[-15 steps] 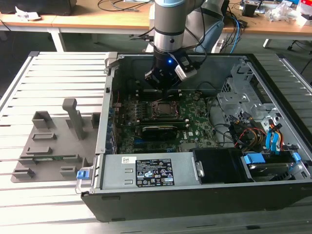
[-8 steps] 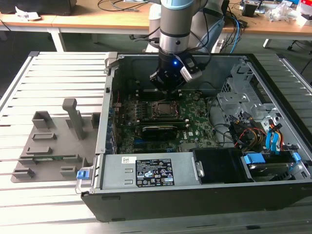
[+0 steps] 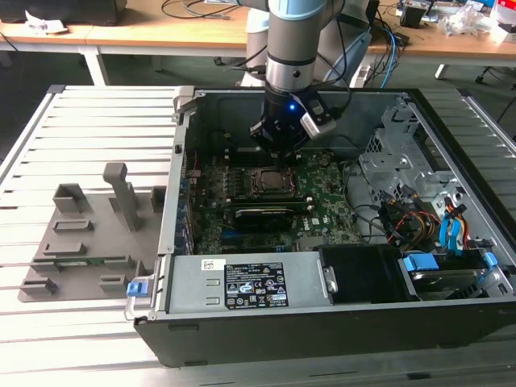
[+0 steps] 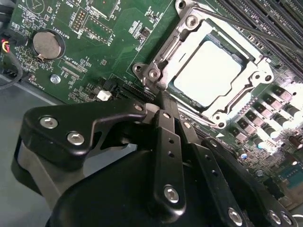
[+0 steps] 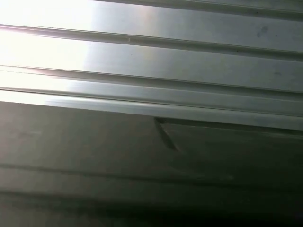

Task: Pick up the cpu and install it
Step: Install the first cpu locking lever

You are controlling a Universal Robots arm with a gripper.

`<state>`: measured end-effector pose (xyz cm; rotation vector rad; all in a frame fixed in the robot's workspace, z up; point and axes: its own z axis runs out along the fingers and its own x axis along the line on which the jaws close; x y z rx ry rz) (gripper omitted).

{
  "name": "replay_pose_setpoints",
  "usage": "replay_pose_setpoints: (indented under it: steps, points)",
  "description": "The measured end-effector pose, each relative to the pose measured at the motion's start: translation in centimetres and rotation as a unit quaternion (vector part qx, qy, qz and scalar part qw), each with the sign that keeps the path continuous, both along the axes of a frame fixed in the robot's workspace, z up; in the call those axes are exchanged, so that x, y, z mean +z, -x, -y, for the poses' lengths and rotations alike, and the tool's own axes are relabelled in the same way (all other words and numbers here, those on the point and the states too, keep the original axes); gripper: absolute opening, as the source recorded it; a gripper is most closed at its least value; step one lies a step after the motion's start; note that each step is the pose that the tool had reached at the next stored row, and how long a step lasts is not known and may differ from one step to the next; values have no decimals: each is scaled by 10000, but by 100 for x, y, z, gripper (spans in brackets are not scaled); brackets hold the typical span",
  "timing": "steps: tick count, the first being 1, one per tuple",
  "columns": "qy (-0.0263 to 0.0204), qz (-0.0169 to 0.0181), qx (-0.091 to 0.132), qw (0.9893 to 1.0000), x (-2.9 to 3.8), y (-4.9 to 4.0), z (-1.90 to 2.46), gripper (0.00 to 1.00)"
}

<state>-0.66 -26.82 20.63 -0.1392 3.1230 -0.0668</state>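
The cpu (image 4: 209,77) already sits in the motherboard's socket frame (image 4: 189,35), which looks unlatched, while the gripper (image 4: 163,101) hovers just beside it, its fingers (image 4: 166,137) drawn together and holding nothing

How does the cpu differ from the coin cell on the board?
Shape: the cpu is square, the coin cell round. Size: the cpu looks clearly larger than the coin cell. Seat: the cpu lies inside a metal socket frame, while the coin cell sits in a round holder on open green board. The end effector is nearer the cpu than the coin cell. Both are flat, silvery and lie level on the board.
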Motion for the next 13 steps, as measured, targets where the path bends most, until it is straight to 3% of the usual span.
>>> replay_pose_setpoints:
  steps: [7,11,13]
  points:
    - [65,-2,0,10000,-46,-5,-12,11]
    - [58,-2,6,10000,-56,-11,-52,11]
    - [61,-2,7,10000,-56,-12,-50,11]
